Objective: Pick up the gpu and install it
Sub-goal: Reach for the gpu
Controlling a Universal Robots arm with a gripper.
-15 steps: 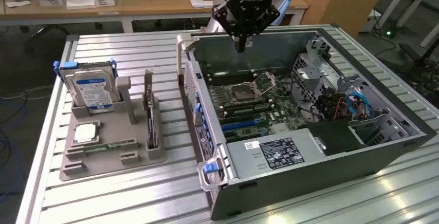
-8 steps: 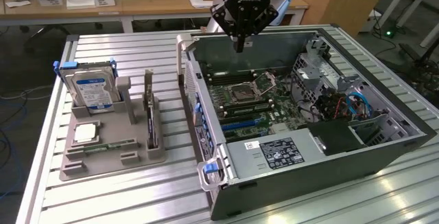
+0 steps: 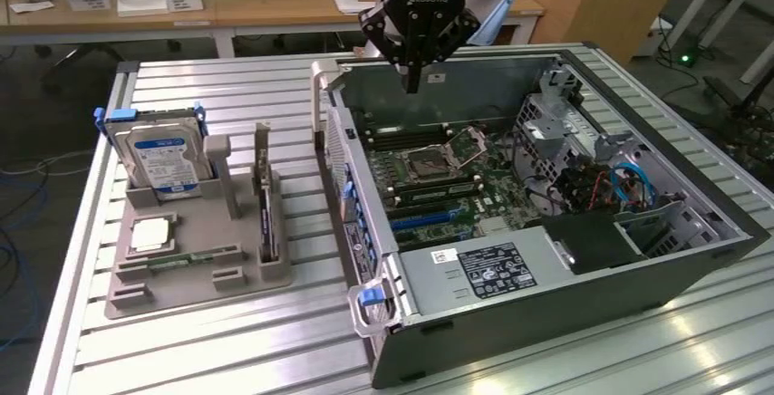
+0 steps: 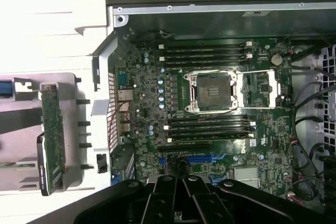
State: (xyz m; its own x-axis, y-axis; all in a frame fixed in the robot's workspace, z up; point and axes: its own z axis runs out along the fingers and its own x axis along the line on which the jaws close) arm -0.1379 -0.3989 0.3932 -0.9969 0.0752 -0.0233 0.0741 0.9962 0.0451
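The gpu (image 3: pixel 264 197) stands on edge in a slot of the grey holder (image 3: pixel 199 284), to the exterior view's left of the open computer case (image 3: pixel 508 273). In the wrist view the gpu (image 4: pixel 52 135) appears as a thin green-edged card with a dark end, outside the case wall. My gripper (image 3: pixel 414 82) hangs above the far end of the case, well away from the card. Its fingers (image 4: pixel 169 190) are shut with nothing between them. Below it lies the motherboard (image 4: pixel 220 129) with its blue expansion slots (image 4: pixel 202 158).
On the holder also sit a silver hard drive with a blue label (image 3: pixel 163 161), a square chip (image 3: pixel 148 232) and a narrow memory stick (image 3: pixel 184 257). Inside the case are the open processor socket (image 3: pixel 441 153), cables (image 3: pixel 623 187) and drive cages. A desk stands behind.
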